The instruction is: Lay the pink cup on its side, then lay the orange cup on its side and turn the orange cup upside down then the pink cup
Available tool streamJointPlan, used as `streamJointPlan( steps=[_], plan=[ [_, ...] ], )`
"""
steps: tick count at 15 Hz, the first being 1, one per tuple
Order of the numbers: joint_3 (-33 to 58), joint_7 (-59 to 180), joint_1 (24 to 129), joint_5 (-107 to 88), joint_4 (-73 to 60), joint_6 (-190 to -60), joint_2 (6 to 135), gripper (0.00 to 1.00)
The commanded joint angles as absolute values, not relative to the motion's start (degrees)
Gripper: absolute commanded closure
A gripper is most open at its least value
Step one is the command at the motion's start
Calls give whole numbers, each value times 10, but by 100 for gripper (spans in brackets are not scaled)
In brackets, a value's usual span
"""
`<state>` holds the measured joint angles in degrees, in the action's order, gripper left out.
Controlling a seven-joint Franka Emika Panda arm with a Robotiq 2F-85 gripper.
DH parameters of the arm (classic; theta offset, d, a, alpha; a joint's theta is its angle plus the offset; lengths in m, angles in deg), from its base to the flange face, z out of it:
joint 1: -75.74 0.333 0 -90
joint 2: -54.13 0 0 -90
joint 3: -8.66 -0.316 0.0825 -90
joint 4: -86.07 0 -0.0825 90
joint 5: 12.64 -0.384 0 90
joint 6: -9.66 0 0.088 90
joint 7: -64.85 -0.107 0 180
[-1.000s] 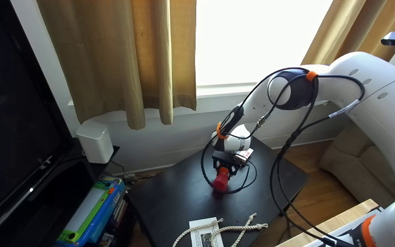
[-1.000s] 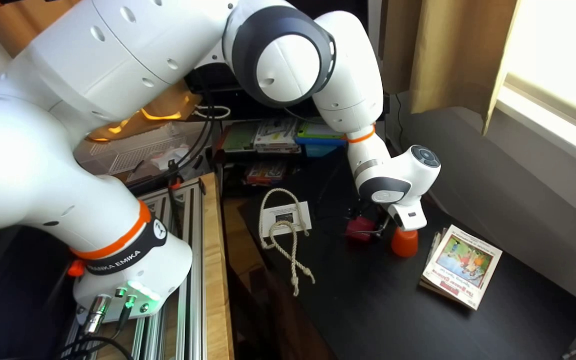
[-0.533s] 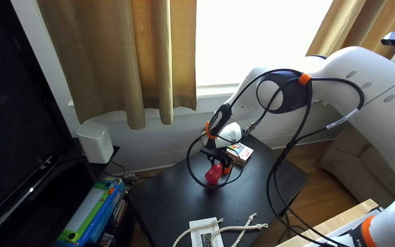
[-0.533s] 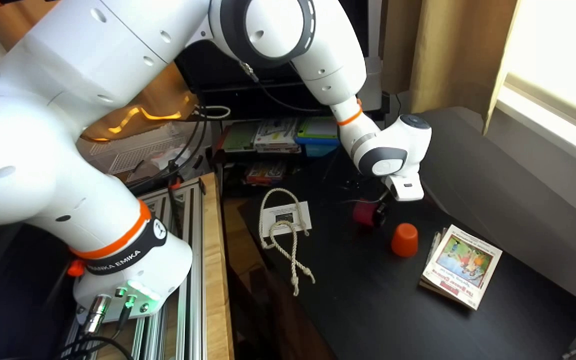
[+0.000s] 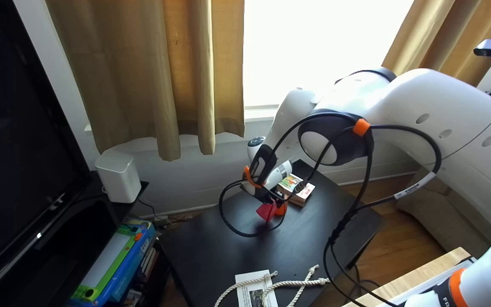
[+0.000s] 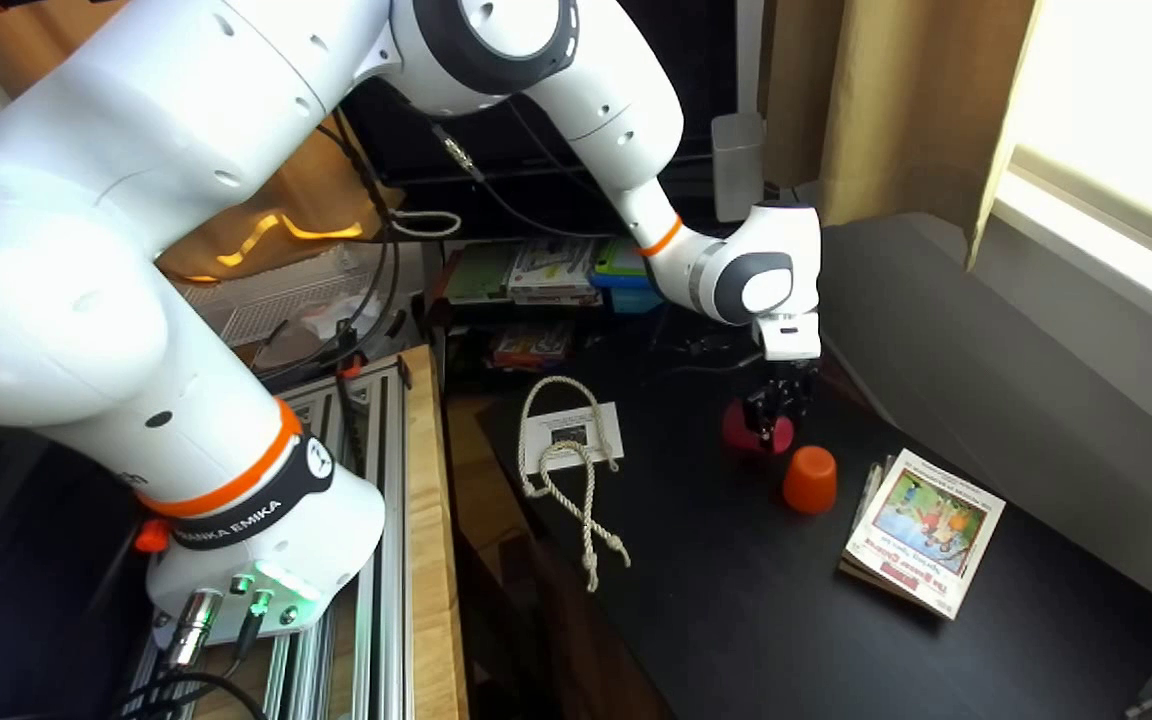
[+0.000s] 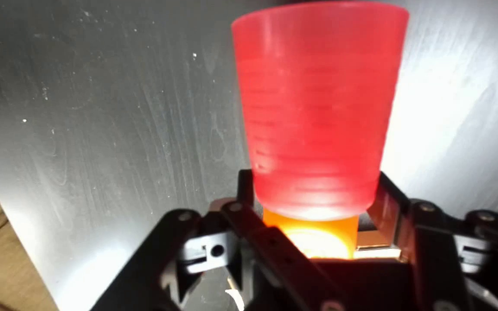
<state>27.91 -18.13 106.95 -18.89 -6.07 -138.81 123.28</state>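
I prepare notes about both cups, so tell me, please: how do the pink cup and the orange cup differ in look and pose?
The pink cup is pinkish red; the orange cup is plain orange. The gripper holds the pink cup near its narrow end; the orange cup stands free on the table. The pink cup is tilted; the orange cup is upside down, narrow end up. Both are tapered and look similar in size.

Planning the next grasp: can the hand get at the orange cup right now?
Probably not yet: the hand is closed on the pink cup. The orange cup stands close by, seemingly within reach, so releasing the pink one should free the way.
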Motion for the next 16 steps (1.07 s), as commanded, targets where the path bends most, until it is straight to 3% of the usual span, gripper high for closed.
streamJointPlan(
  steps=[1, 16],
  plan=[
    [319, -306, 1114, -134, -31, -1357, 1267, 60],
    [328, -556, 1138, 54, 100, -1210, 1350, 60]
  ],
)
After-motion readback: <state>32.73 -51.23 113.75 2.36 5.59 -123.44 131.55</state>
